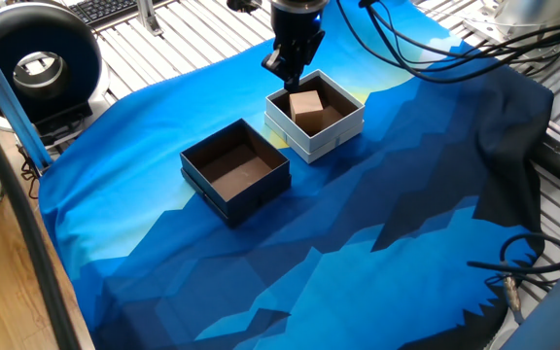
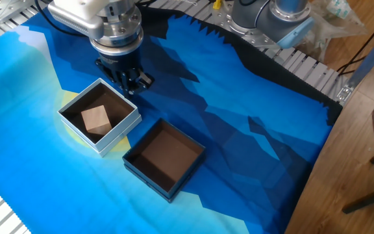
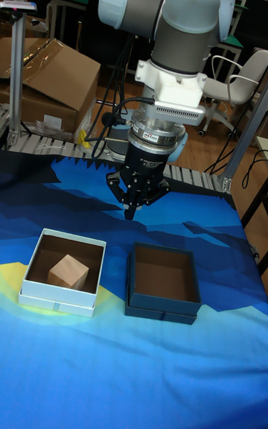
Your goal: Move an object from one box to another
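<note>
Presently the gripper (image 2: 133,81), fingertips pinched together on nothing, hangs outside the white box (image 2: 127,124); the cube (image 2: 97,119) lies at its 8 o'clock.

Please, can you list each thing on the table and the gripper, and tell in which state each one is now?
Cube: rests inside the white box, not gripped.
White box: open on top, holds the cube.
Dark box: open on top, nothing inside, beside the white box.
Gripper: fingers close together, holds nothing, hangs above the cloth by the white box's far edge.
Blue cloth: spread under both boxes.
</note>
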